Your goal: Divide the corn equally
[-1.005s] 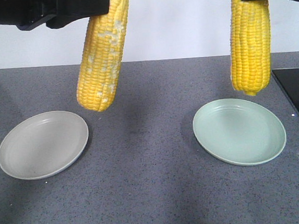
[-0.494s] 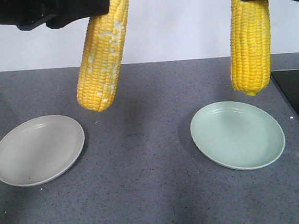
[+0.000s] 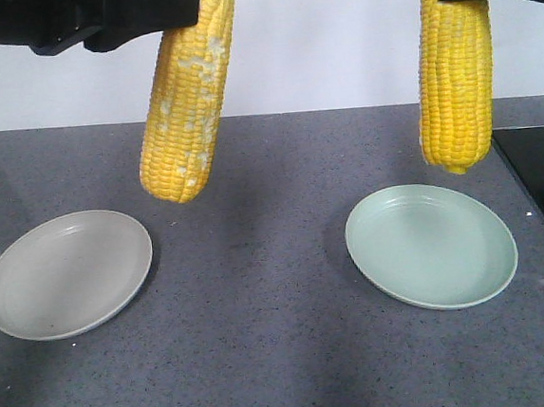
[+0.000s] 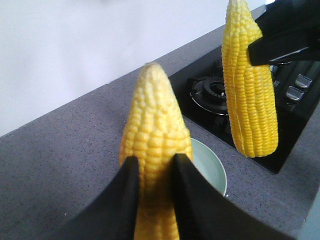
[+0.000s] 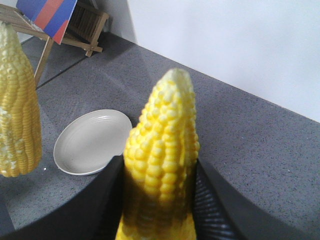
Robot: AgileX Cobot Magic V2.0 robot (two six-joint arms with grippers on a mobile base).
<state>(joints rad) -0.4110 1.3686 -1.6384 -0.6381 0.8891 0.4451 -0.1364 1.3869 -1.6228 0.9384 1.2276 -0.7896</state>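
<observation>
At the top of the front view, you see each corn cob, left corn [image 3: 186, 97] and right corn [image 3: 454, 69], hanging above the bench [image 3: 261, 290]. Like the front view, the wrist views show fingers [image 4: 125, 200] [image 5: 212, 200] pinching them; the left one also reveals a stove [image 4: 212, 97].

Black gas hob [image 4: 215, 95]; wooden stand [image 5: 85, 22].

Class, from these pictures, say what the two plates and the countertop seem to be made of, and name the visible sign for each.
Grey plate and green plate: probably matte plastic or melamine, judging by the thin rims, flat pastel colour and dull sheen; ceramic cannot be ruled out. Countertop: looks like speckled grey stone or a stone-look composite, with fine pale flecks and a low gloss.
</observation>
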